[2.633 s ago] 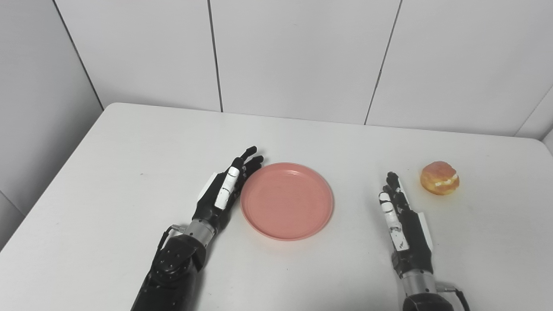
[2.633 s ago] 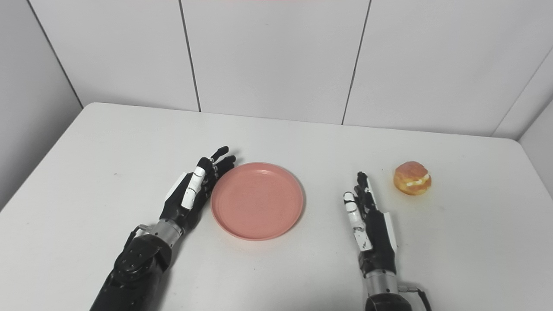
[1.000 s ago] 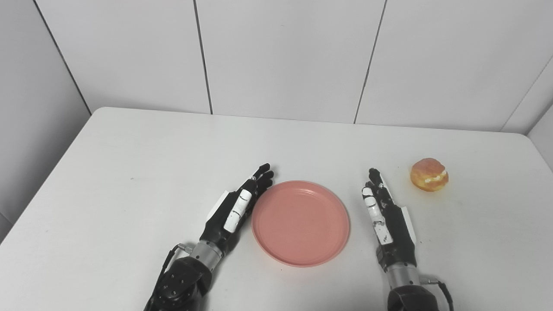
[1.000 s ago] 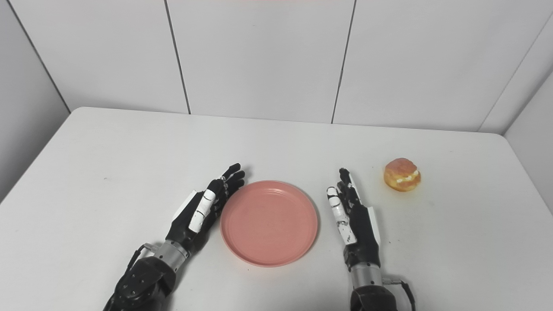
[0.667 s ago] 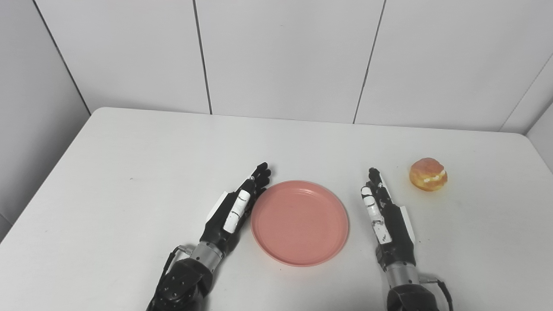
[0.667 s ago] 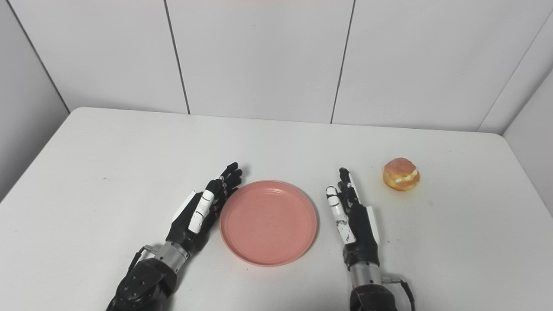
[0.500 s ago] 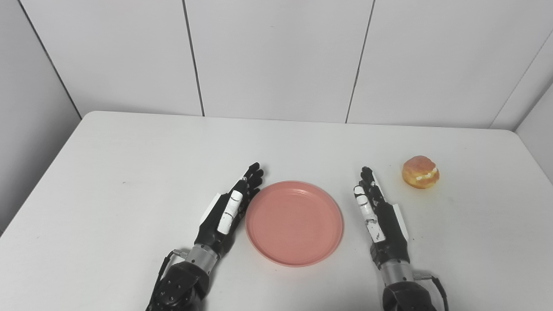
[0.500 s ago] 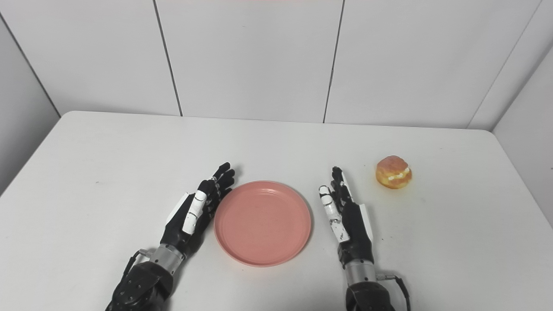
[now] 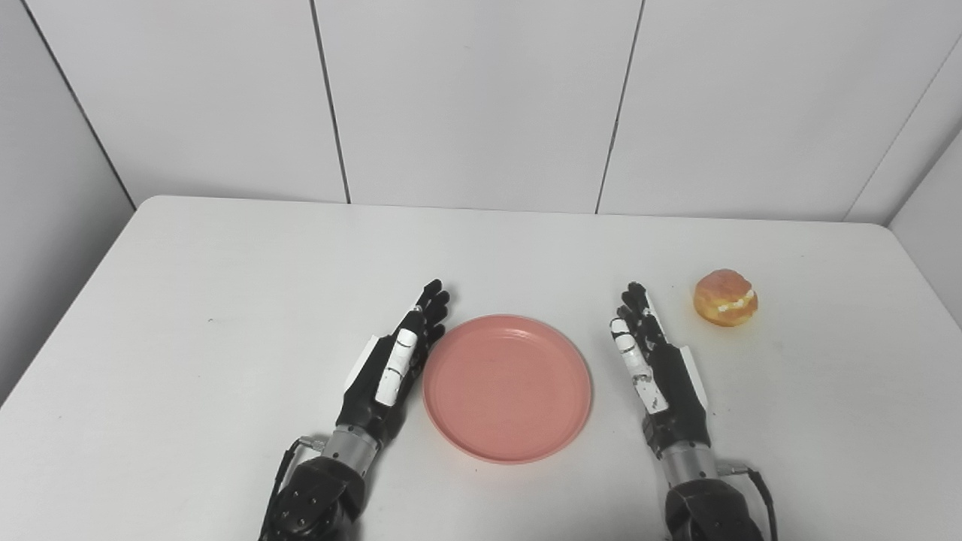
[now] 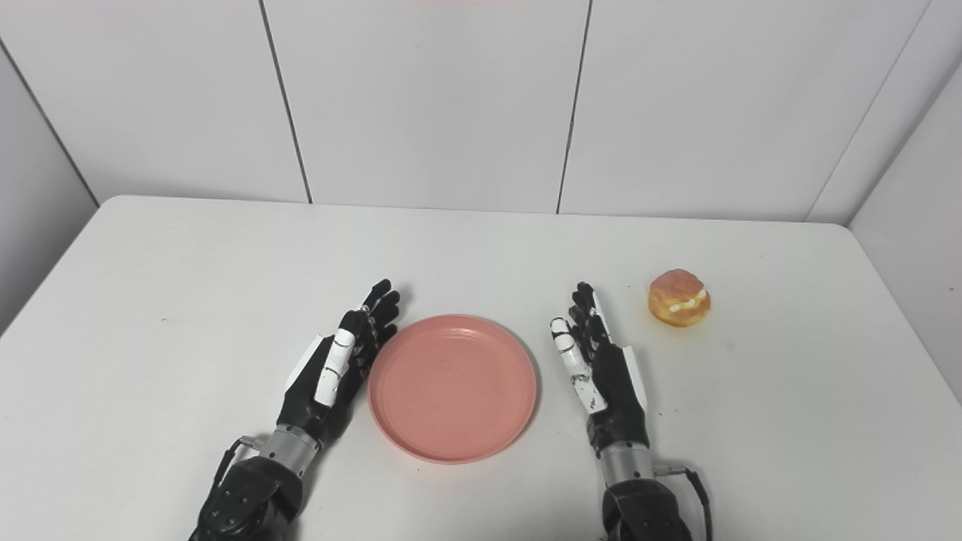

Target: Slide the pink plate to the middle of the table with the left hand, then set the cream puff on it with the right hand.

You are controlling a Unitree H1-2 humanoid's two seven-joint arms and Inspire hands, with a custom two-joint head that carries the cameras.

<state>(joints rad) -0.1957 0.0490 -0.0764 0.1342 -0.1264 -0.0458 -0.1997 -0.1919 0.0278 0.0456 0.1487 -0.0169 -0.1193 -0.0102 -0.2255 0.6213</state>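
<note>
- The plate (image 9: 507, 387), pink and round, lies flat on the white worktop (image 9: 225, 300), about midway between the left and right edges and nearer the front edge than the back one.
- The left hand (image 9: 391, 364) lies along the plate's left rim, thumb side up, fingers stretched straight and close together, pointing toward the back edge and leaning a little to the right.
- It holds nothing. Its palm side faces the plate; whether it touches the rim or sits just beside it cannot be told from either view.
- The right hand (image 9: 657, 368) stands on the plate's right side, also edge-up, fingers extended and only slightly spread, tips toward the back edge.
- It grips nothing, and a narrow strip of bare worktop shows between it and the plate's right rim.
- The puff (image 9: 725, 298), golden with a pale cream seam, sits on the worktop toward the right edge, farther back than the plate.
- The puff lies to the right of the right hand's fingertips (image 9: 635, 291), near them but apart, touching neither hand nor plate.
- Both forearms enter from the front edge, one on each side of the plate.
- A grey panelled wall (image 9: 481, 98) rises behind the back edge.
</note>
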